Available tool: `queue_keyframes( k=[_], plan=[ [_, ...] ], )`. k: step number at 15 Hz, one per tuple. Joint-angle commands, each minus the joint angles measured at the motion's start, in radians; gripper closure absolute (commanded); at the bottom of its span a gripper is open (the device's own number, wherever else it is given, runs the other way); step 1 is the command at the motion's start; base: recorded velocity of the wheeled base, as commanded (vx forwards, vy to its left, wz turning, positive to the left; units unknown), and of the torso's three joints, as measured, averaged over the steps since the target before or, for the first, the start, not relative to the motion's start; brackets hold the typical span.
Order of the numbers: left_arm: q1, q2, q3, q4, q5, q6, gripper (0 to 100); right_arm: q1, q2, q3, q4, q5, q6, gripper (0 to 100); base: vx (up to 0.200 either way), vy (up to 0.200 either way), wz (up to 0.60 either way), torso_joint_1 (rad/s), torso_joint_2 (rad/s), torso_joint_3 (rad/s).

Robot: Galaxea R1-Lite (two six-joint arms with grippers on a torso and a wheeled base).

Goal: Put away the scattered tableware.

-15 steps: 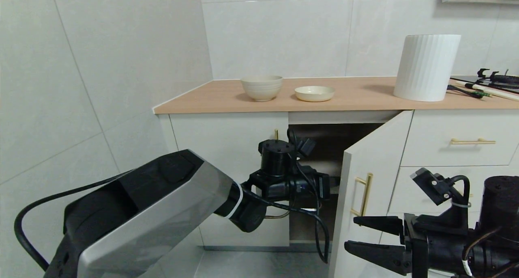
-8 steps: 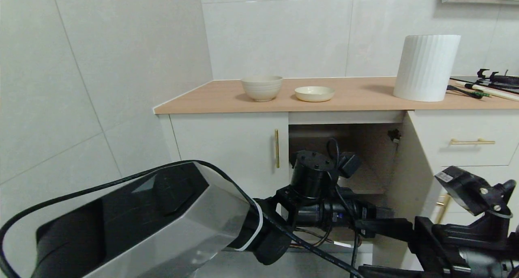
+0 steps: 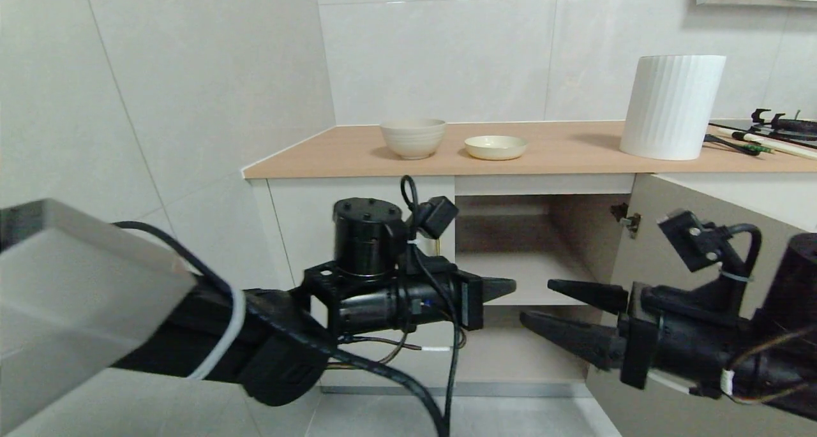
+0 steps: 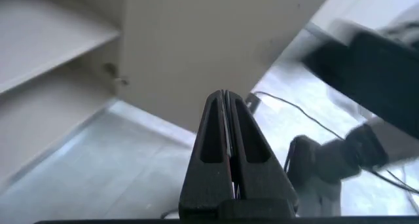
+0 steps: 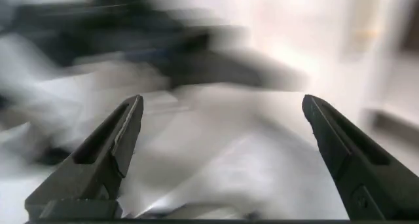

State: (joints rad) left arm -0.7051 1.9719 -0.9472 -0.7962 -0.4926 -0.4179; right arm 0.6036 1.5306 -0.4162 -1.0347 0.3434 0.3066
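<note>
A beige ribbed bowl [image 3: 412,138] and a shallow cream dish [image 3: 495,147] stand on the wooden countertop [image 3: 574,150]. Below them the cabinet [image 3: 523,277] is open, with a bare shelf [image 3: 510,277] inside. My left gripper [image 3: 507,288] [image 4: 224,103] is shut and holds nothing; it hangs in front of the cabinet opening, pointing right. My right gripper [image 3: 542,304] [image 5: 222,119] is open, its fingers pointing left toward the left gripper, a short gap between the two.
The cabinet door [image 3: 708,309] swings wide open at the right, behind my right arm. A tall white ribbed container [image 3: 671,105] stands on the counter to the right, with utensils [image 3: 766,140] beyond it. The left door [image 3: 357,233] stays closed. A tiled wall [image 3: 147,105] bounds the left.
The cabinet door has swung from half open to fully open. My left gripper rose and drew back leftward out of the opening. My right gripper rose to shelf height.
</note>
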Motion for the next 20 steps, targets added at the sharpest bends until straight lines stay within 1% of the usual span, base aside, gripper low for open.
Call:
queue_keyframes(
  k=[1, 2, 3, 4, 5, 6, 7, 8, 9, 10, 11, 12, 13, 14, 16, 20],
  plan=[
    [0.138, -0.275, 0.17, 0.046, 0.032, 0.014, 100, -0.047, 0.161, -0.164, 0.064, -0.136, -0.087, 0, 0.0, 0.0, 0.0, 0.0, 0.0, 0.0],
    [0.187, -0.341, 0.183, 0.087, 0.049, 0.019, 100, -0.056, 0.24, -0.237, 0.065, -0.287, -0.192, 0, 0.0, 0.0, 0.0, 0.0, 0.0, 0.0],
    [0.222, -0.392, 0.196, 0.129, 0.078, 0.025, 100, -0.056, 0.281, -0.289, 0.065, -0.411, -0.25, 0, 0.0, 0.0, 0.0, 0.0, 0.0, 0.0],
    [0.269, -0.461, 0.219, 0.193, 0.108, 0.042, 100, -0.056, 0.293, -0.351, 0.073, -0.521, -0.261, 0, 0.0, 0.0, 0.0, 0.0, 0.0, 0.0],
    [0.32, -0.524, 0.242, 0.253, 0.114, 0.064, 100, -0.056, 0.279, -0.392, 0.094, -0.534, -0.261, 0, 0.0, 0.0, 0.0, 0.0, 0.0, 0.0],
    [0.332, -0.542, 0.249, 0.272, 0.114, 0.068, 100, -0.056, 0.269, -0.398, 0.116, -0.534, -0.261, 0, 0.0, 0.0, 0.0, 0.0, 0.0, 0.0],
    [0.355, -0.611, 0.269, 0.344, 0.114, 0.076, 100, -0.056, 0.221, -0.431, 0.281, -0.532, -0.259, 0, 0.0, 0.0, 0.0, 0.0, 0.0, 0.0],
    [0.357, -0.637, 0.271, 0.391, 0.114, 0.079, 100, -0.056, 0.194, -0.452, 0.384, -0.531, -0.256, 0, 0.0, 0.0, 0.0, 0.0, 0.0, 0.0],
    [0.363, -0.666, 0.262, 0.473, 0.117, 0.093, 100, -0.058, 0.141, -0.512, 0.551, -0.515, -0.224, 0, 0.0, 0.0, 0.0, 0.0, 0.0, 0.0],
    [0.371, -0.671, 0.258, 0.488, 0.118, 0.093, 0, -0.058, 0.117, -0.579, 0.651, -0.497, -0.161, 0, 0.0, 0.0, 0.0, 0.0, 0.0, 0.0],
    [0.391, -0.67, 0.26, 0.486, 0.123, 0.093, 0, -0.058, 0.092, -0.607, 0.722, -0.488, -0.118, 0, 0.0, 0.0, 0.0, 0.0, 0.0, 0.0],
    [0.4, -0.668, 0.258, 0.485, 0.123, 0.09, 0, -0.058, 0.085, -0.613, 0.746, -0.483, -0.112, 0, 0.0, 0.0, 0.0, 0.0, 0.0, 0.0],
    [0.427, -0.662, 0.246, 0.48, 0.126, 0.087, 0, -0.058, 0.06, -0.612, 0.806, -0.477, -0.107, 0, 0.0, 0.0, 0.0, 0.0, 0.0, 0.0],
    [0.443, -0.67, 0.24, 0.479, 0.126, 0.083, 0, -0.058, 0.054, -0.61, 0.814, -0.477, -0.103, 0, 0.0, 0.0, 0.0, 0.0, 0.0, 0.0],
    [0.457, -0.69, 0.237, 0.477, 0.124, 0.083, 0, -0.058, 0.036, -0.605, 0.814, -0.48, -0.103, 0, 0.0, 0.0, 0.0, 0.0, 0.0, 0.0],
    [0.457, -0.697, 0.237, 0.48, 0.123, 0.087, 0, -0.058, 0.002, -0.601, 0.815, -0.483, -0.101, 0, 0.0, 0.0, 0.0, 0.0, 0.0, 0.0]
  ],
)
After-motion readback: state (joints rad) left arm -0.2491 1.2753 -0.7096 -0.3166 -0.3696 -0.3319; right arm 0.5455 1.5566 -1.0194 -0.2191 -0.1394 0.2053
